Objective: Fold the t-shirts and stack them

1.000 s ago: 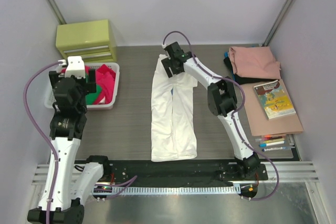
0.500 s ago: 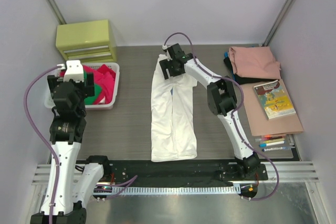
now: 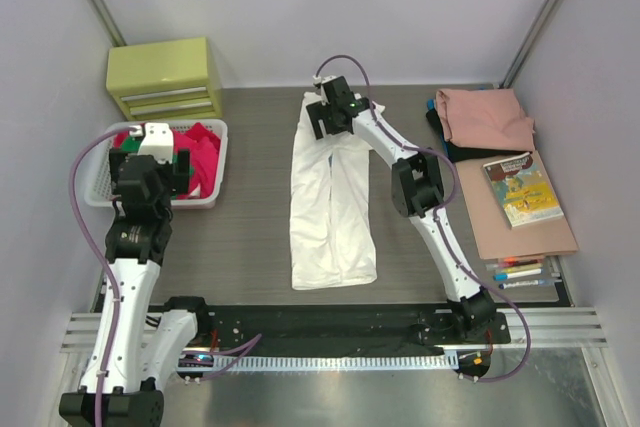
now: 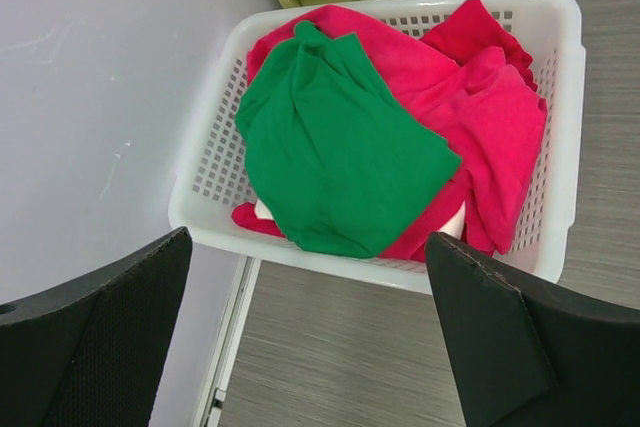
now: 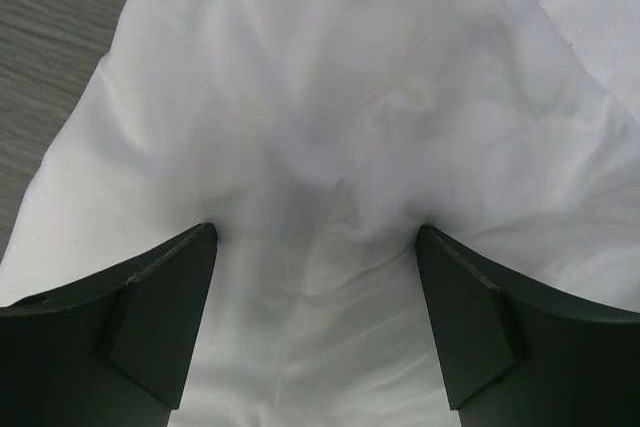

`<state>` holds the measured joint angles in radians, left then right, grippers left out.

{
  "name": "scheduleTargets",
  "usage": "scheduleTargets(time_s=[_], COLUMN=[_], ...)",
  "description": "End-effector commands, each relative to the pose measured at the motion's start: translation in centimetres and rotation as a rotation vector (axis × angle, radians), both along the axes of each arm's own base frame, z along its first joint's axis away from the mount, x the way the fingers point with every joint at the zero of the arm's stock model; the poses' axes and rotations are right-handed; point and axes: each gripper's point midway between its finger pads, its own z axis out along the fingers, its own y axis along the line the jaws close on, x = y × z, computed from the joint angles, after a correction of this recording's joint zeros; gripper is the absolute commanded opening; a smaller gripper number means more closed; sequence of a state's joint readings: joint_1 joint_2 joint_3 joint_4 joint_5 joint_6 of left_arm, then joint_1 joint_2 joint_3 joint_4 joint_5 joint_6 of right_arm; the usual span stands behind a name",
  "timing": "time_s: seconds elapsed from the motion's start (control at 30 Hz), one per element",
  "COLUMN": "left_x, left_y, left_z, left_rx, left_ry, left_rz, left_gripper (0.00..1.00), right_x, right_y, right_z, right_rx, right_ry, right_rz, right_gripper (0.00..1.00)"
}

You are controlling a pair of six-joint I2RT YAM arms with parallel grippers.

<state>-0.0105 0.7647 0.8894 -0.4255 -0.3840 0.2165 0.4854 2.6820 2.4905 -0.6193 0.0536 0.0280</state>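
A white t-shirt, folded into a long strip, lies down the middle of the table. My right gripper is at its far end; in the right wrist view the gripper is open, with both fingertips down on the white cloth, holding nothing. A green t-shirt lies on red and magenta t-shirts in the white basket. My left gripper is open and empty over the basket's near edge. A folded salmon-pink t-shirt lies on a black one at the back right.
A yellow-green drawer unit stands behind the basket. A brown board at the right carries a thin book; several markers lie just in front of the board. Walls close in on both sides.
The white t-shirt has slid a little toward the far side with my right gripper. My left arm has come down a little over the basket.
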Motion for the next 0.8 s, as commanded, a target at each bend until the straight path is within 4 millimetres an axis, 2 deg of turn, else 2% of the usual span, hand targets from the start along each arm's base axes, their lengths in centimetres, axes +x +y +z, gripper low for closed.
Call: scheduleTargets(time_s=[0.0, 0.13, 0.33, 0.43, 0.5, 0.53, 0.63, 0.67, 0.73, 0.77], left_x=[0.3, 0.4, 0.3, 0.5, 0.4, 0.6, 0.4, 0.3, 0.1, -0.1], left_y=[-0.5, -0.9, -1.8, -2.3, -2.5, -2.8, -3.2, -3.4, -3.5, -3.6], left_z=[0.3, -0.6, -2.2, -3.3, -3.8, -4.0, -4.1, -4.2, -4.0, -3.8], left_rx=[-0.027, -0.046, -0.083, -0.104, -0.111, -0.121, -0.134, -0.142, -0.146, -0.148], left_ry=[-0.012, 0.014, 0.052, 0.09, 0.11, 0.12, 0.14, 0.149, 0.144, 0.135], left_rz=[-0.026, -0.042, -0.082, -0.096, -0.106, -0.121, -0.139, -0.147, -0.152, -0.158], left_gripper=[1.0, 1.0, 1.0, 1.0, 1.0, 1.0, 1.0, 1.0, 1.0, 1.0], right_x=[1.8, 2.7, 2.6, 3.4, 4.1, 4.7, 5.5, 5.6, 5.3, 5.2], right_y=[-2.1, -1.9, -1.3, -1.2, -0.4, -0.5, 0.3, 0.2, 0.7, -0.1], right_z=[-1.3, -1.1, -1.2, 1.0, 4.1, 6.3, 13.6, 17.3, 21.4, 23.3], right_rx=[-0.078, -0.064, -0.092, -0.118, -0.095, -0.096, -0.052, -0.033, -0.017, -0.034], right_ry=[-0.048, -0.085, -0.107, -0.195, -0.273, -0.325, -0.472, -0.548, -0.645, -0.683], right_rz=[-0.033, -0.031, 0.009, -0.006, -0.015, -0.038, -0.065, -0.094, -0.108, -0.142], right_gripper=[0.88, 0.91, 0.93, 0.93, 0.93, 0.93, 0.93, 0.93, 0.93, 0.93])
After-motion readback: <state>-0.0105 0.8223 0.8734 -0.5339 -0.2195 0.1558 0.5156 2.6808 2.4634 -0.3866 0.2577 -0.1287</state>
